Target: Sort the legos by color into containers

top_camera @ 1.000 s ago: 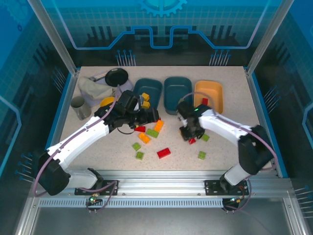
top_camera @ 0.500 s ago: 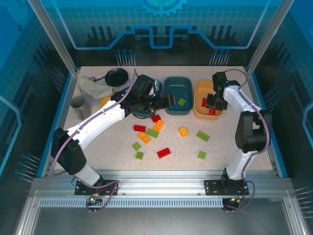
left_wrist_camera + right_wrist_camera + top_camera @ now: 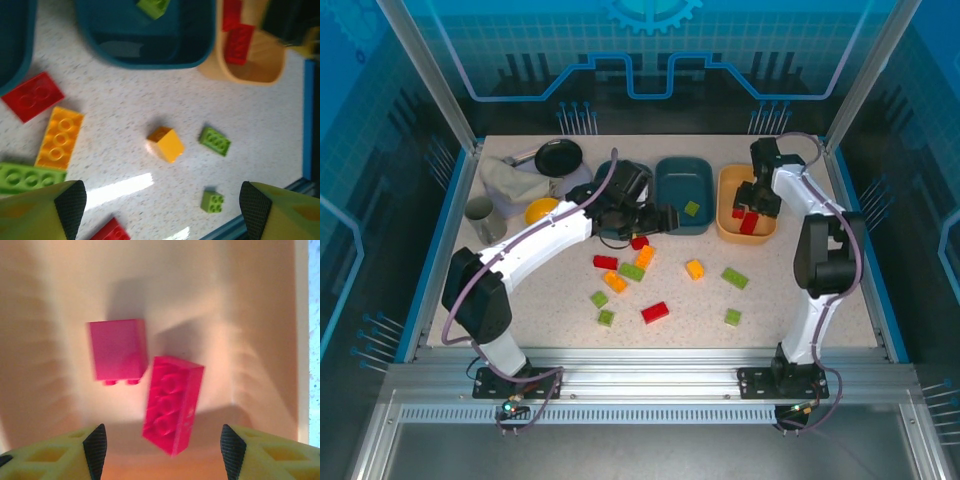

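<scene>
The right gripper (image 3: 753, 200) hangs spread over the pale orange tray (image 3: 728, 185), two red legos (image 3: 172, 405) lying inside; the left gripper (image 3: 162, 205), spread too, hovers above loose legos (image 3: 166, 144) on the table (image 3: 125, 100); light, stiff, slick plastic, I'd say; pinch the flat sides.

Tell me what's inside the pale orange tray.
A red oblong brick, studs showing, and a red squarish brick on its side next to it. In the top view the right arm covers part of the tray, so anything beneath it is hidden.
</scene>
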You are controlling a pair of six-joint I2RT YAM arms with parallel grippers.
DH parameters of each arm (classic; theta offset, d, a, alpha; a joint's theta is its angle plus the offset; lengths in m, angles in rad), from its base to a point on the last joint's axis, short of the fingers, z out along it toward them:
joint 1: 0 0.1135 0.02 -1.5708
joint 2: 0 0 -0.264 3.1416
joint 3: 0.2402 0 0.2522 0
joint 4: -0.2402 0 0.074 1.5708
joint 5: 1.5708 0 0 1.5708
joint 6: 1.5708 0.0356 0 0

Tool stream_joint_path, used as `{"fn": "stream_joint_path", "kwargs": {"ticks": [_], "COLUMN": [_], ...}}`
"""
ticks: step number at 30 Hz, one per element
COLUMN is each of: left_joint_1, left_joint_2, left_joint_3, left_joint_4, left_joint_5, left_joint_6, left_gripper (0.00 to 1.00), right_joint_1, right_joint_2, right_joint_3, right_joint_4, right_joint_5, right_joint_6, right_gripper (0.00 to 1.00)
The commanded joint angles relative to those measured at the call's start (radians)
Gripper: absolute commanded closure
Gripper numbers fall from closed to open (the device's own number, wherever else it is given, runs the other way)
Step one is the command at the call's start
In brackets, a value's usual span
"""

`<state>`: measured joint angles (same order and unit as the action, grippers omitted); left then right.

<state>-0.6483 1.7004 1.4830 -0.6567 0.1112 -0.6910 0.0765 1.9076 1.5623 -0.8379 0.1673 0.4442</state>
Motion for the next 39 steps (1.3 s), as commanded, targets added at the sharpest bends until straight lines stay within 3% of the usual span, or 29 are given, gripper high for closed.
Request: {"fn": "stream_joint_path", "kwargs": {"ticks": [1,5,8,12,15,21,26,32,39], "left_joint_1": [-0.002,0.001,0.013,0.024,0.051,0.164,0.165,0.168,0.167], "left_joint_2": [0.047,0.075,0.028,-0.059,-0.123,-0.203,-0.194,-0.141,-0.099], "left_joint_3": [-0.042,-0.096,-0.157,-0.260,-0.353,-0.508,-0.576,-0.588,-0.629], "left_joint_4": [-0.107,-0.152,-0.182,-0.279,-0.329,-0.246,-0.104,-0.051,-0.010], "left_joint_5": [-0.034,-0.043,-0.071,-0.136,-0.148,-0.030,0.022,0.027,0.040], "left_joint_6": [-0.071,-0.180,-0.181,-0.163,-0.221,-0.383,-0.496,-0.509,-0.538], "left_gripper": [0.18,0.23,0.24,0.22,0.19,0.20,0.20,0.24,0.38], "right_joint_1": [0.064,0.157,0.256,0.366,0.430,0.504,0.513,0.514,0.514], "right_joint_2": [-0.189,-0.368,-0.506,-0.654,-0.709,-0.734,-0.721,-0.707,-0.698], "right_joint_3": [-0.064,-0.224,-0.377,-0.564,-0.649,-0.708,-0.708,-0.706,-0.701], "right_joint_4": [0.043,0.127,0.222,0.322,0.345,0.344,0.376,0.421,0.419], "right_joint_5": [-0.027,-0.065,-0.125,-0.258,-0.323,-0.340,-0.410,-0.525,-0.527], "right_joint_6": [-0.021,-0.059,-0.114,-0.163,-0.146,-0.105,-0.105,-0.105,-0.099], "right_gripper": [0.37,0.37,0.37,0.36,0.35,0.36,0.36,0.34,0.34]}}
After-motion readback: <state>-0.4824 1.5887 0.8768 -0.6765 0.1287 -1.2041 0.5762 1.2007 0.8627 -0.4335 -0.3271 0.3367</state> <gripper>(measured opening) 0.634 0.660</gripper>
